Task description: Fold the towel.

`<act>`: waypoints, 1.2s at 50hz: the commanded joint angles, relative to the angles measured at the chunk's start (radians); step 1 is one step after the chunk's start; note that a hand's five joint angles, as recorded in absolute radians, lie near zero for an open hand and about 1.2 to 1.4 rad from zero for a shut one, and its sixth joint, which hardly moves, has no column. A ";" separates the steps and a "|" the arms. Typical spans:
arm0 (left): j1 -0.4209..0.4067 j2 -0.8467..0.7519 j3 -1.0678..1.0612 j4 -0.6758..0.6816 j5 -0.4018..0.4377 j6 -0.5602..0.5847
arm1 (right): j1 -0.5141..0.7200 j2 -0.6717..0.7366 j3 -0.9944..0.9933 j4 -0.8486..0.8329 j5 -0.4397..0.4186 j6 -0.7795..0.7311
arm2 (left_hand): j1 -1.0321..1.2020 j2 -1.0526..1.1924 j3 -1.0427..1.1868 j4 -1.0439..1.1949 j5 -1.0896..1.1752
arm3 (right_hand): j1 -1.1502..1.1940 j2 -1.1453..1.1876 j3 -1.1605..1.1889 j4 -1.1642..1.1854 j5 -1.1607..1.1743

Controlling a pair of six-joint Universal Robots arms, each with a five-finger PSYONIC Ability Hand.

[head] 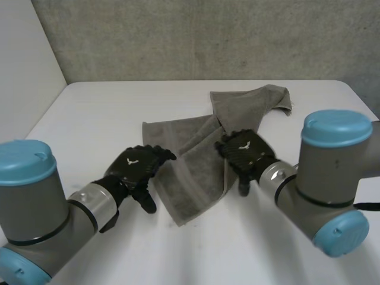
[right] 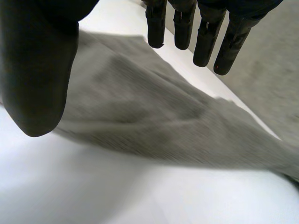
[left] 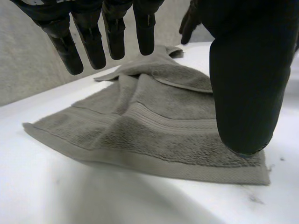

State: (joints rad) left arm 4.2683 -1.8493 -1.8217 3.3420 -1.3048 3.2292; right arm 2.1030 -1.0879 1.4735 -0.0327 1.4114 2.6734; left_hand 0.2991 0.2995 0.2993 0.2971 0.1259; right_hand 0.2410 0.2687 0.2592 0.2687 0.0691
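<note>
White worktop (head: 95, 119), grey wall (head: 208, 35) behind.

Head view: towel (head: 190, 172) rumpled mid-worktop, long axis diagonal, near end between the arms, far end trailing toward the far right. Partly doubled over, not square. Left robot hand (head: 138, 168) just beside the near-left edge, fingertips at the cloth, contact unclear. Right robot hand (head: 246, 151) over the right edge around mid-length, on top of the cloth.

Left wrist view: fingers (left: 93, 39) straight and spread, thumb wide apart, nothing held. Towel (left: 154, 126) ahead of and below the fingertips, banded hem toward the palm.

Right wrist view: fingers (right: 205, 42) straight, thumb well apart, no pinch, nothing held. Towel (right: 154, 112) under the palm, running on past the fingertips.

Judgement: no grasp yet, fold barely begun. Right robot hand nearer, above cloth; short reach onto the edge needed on the left. Likely next: pinch either side of the near end, then carry along the long axis toward the far end.
</note>
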 commanded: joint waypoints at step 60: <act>-0.199 -0.421 0.378 -0.104 -0.160 0.012 | -0.107 0.037 -0.021 0.002 0.028 -0.086 | 0.419 0.418 0.418 0.421 0.417 | -0.021 -0.049 -0.039 -0.049 -0.024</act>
State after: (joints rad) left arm 4.0696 -2.2508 -1.4697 3.2467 -1.4650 3.2413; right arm 1.9957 -1.0529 1.4527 -0.0304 1.4405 2.5877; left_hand 0.4578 0.4576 0.4581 0.4581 0.2685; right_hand 0.2411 0.2687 0.2592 0.2686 0.0691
